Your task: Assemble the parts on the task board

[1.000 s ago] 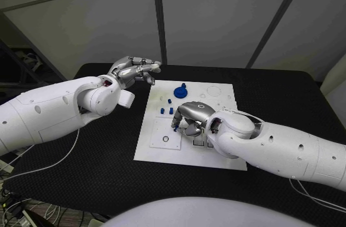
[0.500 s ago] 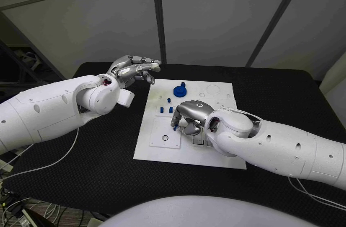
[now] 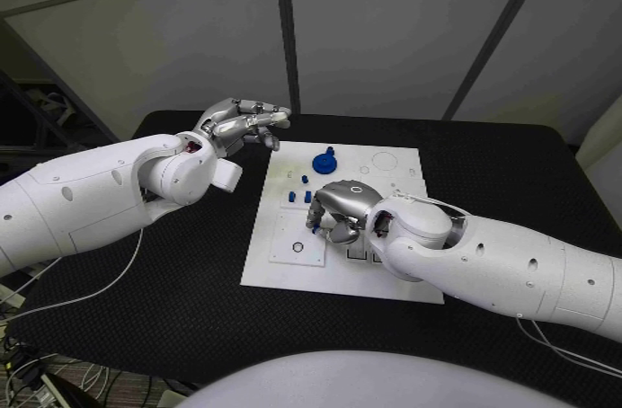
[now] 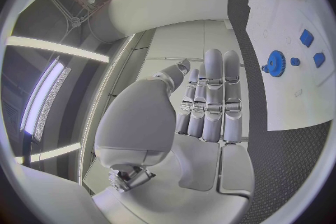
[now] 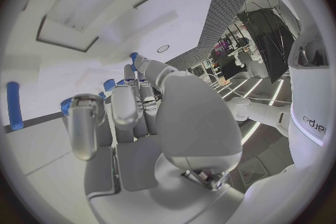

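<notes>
The white task board (image 3: 292, 275) lies in the middle of the black table. A blue gear (image 3: 324, 164) with a peg stands near its far edge, and small blue parts (image 3: 302, 195) lie just in front of it. My right hand (image 3: 340, 212) rests low over the board's middle with its fingers curled down. Bits of blue (image 5: 108, 84) show between those fingers, and I cannot tell whether they are held. A blue peg (image 5: 13, 105) lies on the board beside that hand. My left hand (image 3: 243, 123) hovers off the board's far left corner, fingers (image 4: 213, 95) straight, holding nothing.
A raised panel with a small ring (image 3: 298, 248) sits on the board's near left part. Round outlines (image 3: 384, 165) mark its far right corner. Black table (image 3: 155, 273) spreads on both sides of the board. My right forearm (image 3: 505, 264) crosses the board's right edge.
My right hand has barely moved over the board. The left hand's fingers have not moved; its arm stays in place.
</notes>
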